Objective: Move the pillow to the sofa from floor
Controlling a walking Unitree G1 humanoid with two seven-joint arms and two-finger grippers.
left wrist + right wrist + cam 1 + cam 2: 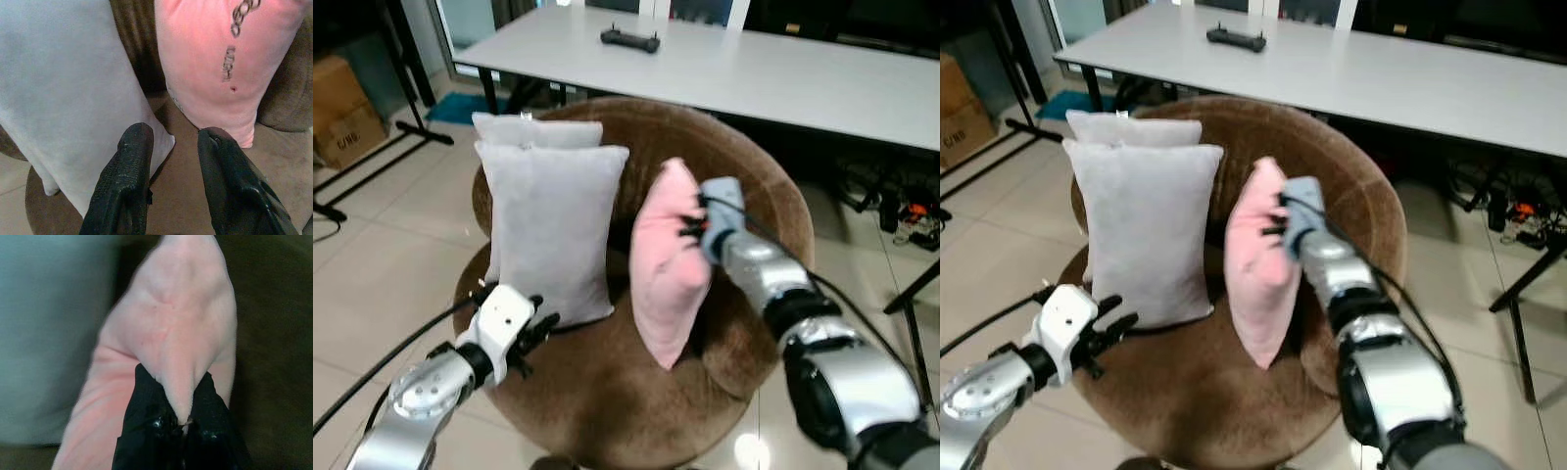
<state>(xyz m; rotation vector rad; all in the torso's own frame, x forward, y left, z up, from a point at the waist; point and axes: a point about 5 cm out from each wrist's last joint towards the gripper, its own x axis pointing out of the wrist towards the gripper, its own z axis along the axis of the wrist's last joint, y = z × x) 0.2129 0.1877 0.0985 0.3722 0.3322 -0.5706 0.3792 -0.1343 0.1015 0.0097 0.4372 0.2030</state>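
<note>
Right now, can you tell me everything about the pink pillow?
The pink pillow is soft, plain pink fabric, plump in the middle and pointed at the corners, with a small dark printed mark on one face. It stands upright on its lower corner on the seat of the round brown sofa, beside two grey pillows but apart from them. The right end effector pinches its upper edge, bunching the fabric between the black fingers.

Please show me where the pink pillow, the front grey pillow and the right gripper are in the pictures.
pink pillow (664, 264): left eye view, middle of its pink side.
front grey pillow (551, 230): left eye view, middle of its front face.
right gripper (182, 418): right wrist view, between the fingertips pinching the pillow's edge.
</note>
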